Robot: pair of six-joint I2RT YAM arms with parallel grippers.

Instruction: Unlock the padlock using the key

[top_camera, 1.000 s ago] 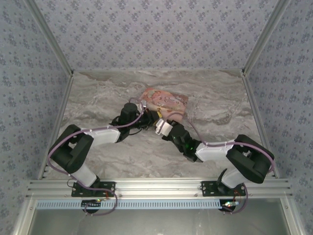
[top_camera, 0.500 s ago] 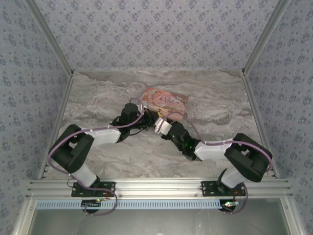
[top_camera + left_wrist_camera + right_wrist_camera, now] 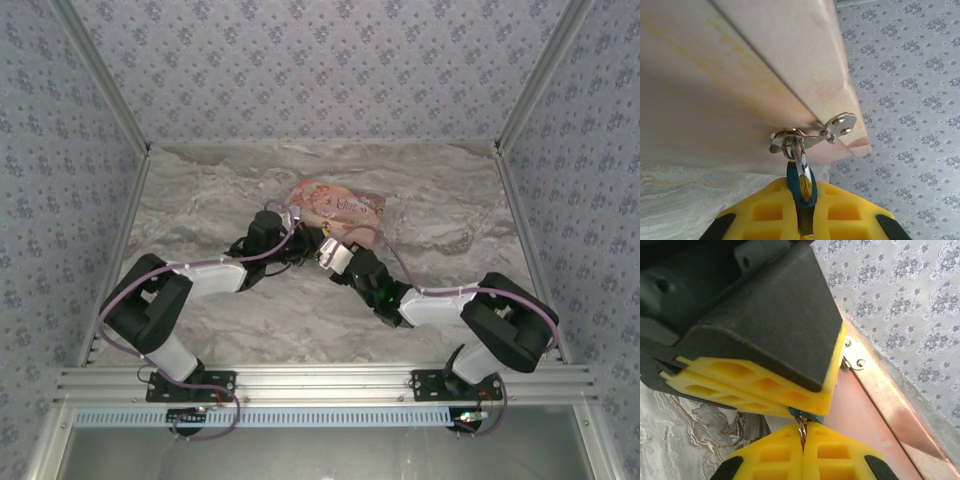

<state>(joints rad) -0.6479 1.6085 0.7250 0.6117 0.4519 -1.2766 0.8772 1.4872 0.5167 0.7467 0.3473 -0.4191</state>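
Evidently the left gripper (image 3: pixel 803 201) was clenched on the padlock (image 3: pixel 800 181). The padlock hung by its shackle from the hasp (image 3: pixel 812 134) on the front edge of the pink box (image 3: pixel 740 75), with its long axis running straight out from the box into the fingers. The right gripper (image 3: pixel 803 445) was closed on a thin metal sliver, judged to be the key (image 3: pixel 801 429). The key pointed toward the box and met the padlock's teal end, touching or just short; I could not tell which. The right arm was the one placed to push in along that axis. The left gripper's yellow pads (image 3: pixel 755 385) crowded the padlock's free end, and the keyhole was hidden.
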